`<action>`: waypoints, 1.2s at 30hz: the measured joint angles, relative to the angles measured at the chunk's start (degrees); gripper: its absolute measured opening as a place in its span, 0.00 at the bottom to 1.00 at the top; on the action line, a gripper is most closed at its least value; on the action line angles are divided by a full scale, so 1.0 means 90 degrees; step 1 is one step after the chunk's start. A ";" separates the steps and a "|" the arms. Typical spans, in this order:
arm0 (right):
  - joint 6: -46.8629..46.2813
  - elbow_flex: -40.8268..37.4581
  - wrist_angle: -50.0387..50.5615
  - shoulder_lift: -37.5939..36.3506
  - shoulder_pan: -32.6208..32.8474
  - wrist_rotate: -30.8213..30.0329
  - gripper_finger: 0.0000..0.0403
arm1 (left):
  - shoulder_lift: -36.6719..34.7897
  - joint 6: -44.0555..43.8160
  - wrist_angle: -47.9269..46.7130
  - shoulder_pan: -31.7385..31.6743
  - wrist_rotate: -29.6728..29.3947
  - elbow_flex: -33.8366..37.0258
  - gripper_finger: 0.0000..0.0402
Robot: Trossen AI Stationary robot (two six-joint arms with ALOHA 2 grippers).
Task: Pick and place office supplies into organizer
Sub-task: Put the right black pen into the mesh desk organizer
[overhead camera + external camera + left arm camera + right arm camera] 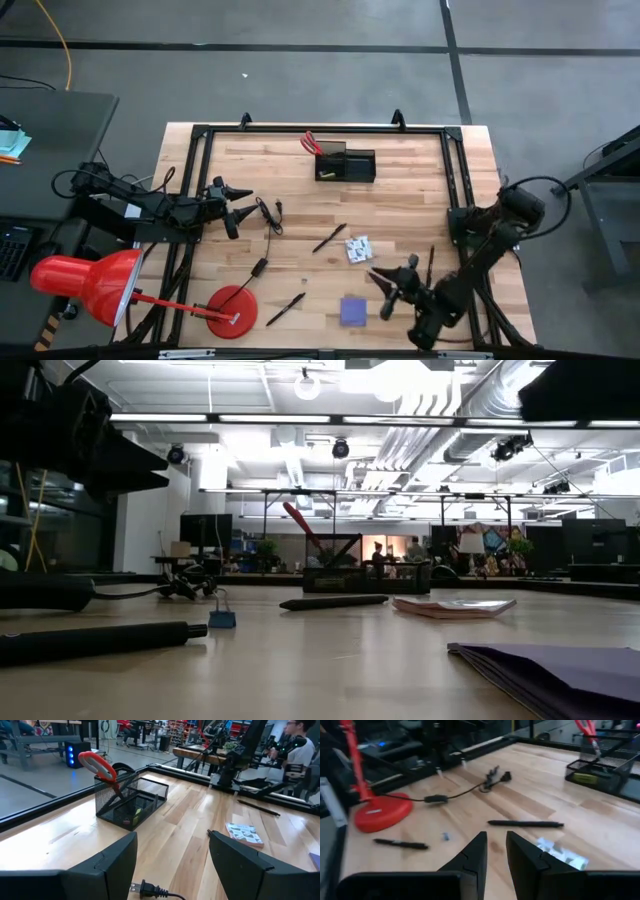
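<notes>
The black mesh organizer point(347, 164) stands near the table's far edge. Red-handled scissors point(311, 143) stick up out of its cup section point(116, 795), and a yellow piece point(327, 174) lies in its tray. Black pens point(329, 238) point(285, 308) point(432, 262), a white patterned packet point(358, 248) and a purple sticky-note pad point(353, 311) lie flat on the wood. My left gripper point(245, 202) hovers open at the table's left, pointing toward the organizer point(131, 800). My right gripper point(385, 290) hangs near the front right, beside the pad, fingers a narrow gap apart point(495, 842), touching nothing.
A red desk lamp stands on its round base point(232, 311) at the near left. A thin black cable point(266, 240) with a plug point(145, 889) runs between the lamp and my left gripper. A black frame point(200, 135) rims the table. People are in the room beyond.
</notes>
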State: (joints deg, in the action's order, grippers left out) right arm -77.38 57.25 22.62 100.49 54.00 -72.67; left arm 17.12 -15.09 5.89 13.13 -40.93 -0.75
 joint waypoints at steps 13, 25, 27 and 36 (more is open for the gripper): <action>0.1064 0.1393 -0.0691 0.0985 0.0657 -0.0024 0.09 | 0.0000 0.0000 0.0005 0.0002 0.0000 0.0000 0.58; 0.0138 0.5590 0.3062 0.2897 0.1111 0.0750 0.10 | 0.0000 0.0000 0.0002 0.0000 0.0000 0.0000 0.58; -0.1278 0.6351 0.4681 0.3389 0.1152 0.1105 0.09 | -0.0002 0.0000 0.0002 0.0002 -0.0002 0.0000 0.58; -0.5171 0.6983 0.7476 0.4465 0.1158 0.2580 0.11 | -0.0015 0.0000 -0.0046 0.0002 -0.0002 0.0000 0.58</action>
State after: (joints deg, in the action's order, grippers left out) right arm -123.91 120.10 89.90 140.67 64.42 -49.45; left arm 16.99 -15.09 5.47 13.15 -40.95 -0.75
